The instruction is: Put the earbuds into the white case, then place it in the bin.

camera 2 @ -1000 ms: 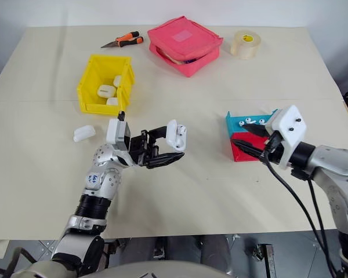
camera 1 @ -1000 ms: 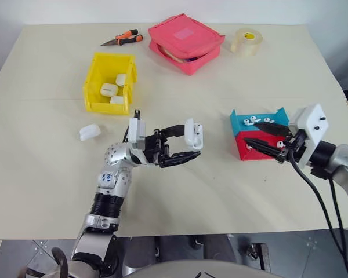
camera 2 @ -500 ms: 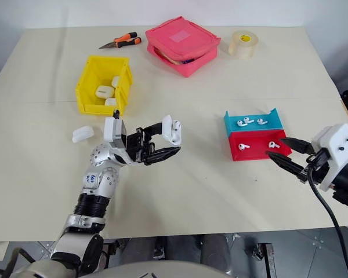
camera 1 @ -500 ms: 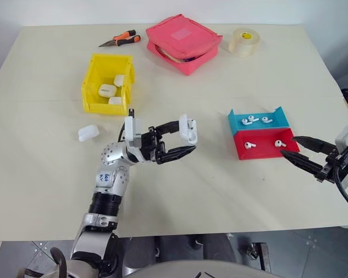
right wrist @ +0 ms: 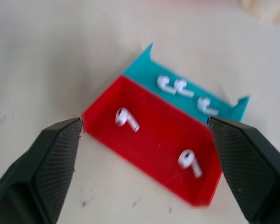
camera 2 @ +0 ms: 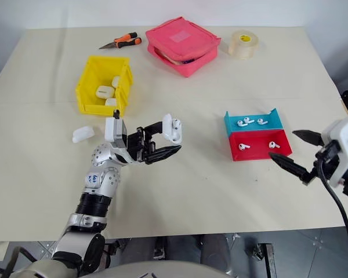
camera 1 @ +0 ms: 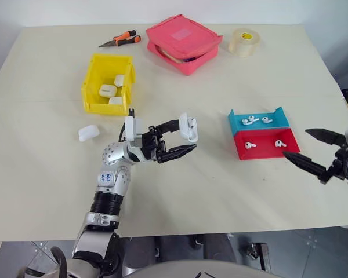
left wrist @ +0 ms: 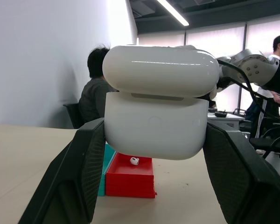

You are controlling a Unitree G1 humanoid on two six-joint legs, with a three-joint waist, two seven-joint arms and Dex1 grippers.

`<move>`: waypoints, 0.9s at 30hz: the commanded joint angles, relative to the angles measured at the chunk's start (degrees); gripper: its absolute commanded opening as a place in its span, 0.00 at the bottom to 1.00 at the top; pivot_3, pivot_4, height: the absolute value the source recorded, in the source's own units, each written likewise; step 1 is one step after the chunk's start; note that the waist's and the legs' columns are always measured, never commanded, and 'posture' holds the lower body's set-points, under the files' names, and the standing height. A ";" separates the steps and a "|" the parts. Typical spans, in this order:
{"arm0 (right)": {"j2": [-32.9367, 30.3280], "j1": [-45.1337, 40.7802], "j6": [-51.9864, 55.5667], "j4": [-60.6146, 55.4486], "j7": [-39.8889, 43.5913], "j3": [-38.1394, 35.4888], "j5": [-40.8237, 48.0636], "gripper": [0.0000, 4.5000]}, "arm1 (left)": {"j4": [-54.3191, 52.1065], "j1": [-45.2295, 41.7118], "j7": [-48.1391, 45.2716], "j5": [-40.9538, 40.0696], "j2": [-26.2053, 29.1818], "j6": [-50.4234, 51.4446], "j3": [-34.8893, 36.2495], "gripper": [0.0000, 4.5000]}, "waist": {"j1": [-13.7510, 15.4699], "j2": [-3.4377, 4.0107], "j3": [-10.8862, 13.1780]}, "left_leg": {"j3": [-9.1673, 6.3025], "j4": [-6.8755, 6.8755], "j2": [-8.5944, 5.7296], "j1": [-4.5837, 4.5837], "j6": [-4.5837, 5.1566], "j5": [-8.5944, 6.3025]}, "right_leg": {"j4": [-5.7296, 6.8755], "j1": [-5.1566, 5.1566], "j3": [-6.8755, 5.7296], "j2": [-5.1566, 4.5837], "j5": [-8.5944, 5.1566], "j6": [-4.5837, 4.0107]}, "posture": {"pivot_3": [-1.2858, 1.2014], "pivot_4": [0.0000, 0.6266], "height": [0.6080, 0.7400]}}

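The left tool hangs above the middle of the tabletop, clenched on the white case; in the left wrist view the case sits squeezed between both black fingers, its lid swung wide open, seen from the hinge side. The right tool is over the right edge of the tabletop, released, its two fingers spread wide with nothing between them, just beside the red tray and apart from it. The red tray holds two earbuds, well apart from each other, and the teal tray touching it behind holds three more, lying close together. The bin stands on the far left part of the tabletop with three white cases inside it, against its right wall. One more white case lies on the tabletop just in front of the bin, outside it. At the far edge lie orange-handled pliers, a pink zipped pouch and a roll of tape. In the left wrist view two people show in the room beyond the tabletop, one seated at the back and one at the right edge.
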 commanded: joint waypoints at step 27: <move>4.75 -60.11 -10.57 49.93 22.08 53.47 -34.47 0.52 | -12.91 7.21 6.93 1.76 0.79 -1.15 -2.55 0.62 | -1.42 0.12 0.02 | 0.28 0.07 0.02 -0.32 -0.02 0.01 | -0.20 -0.06 -0.25 0.01 0.07 0.13 | 0.52 0.24 1.00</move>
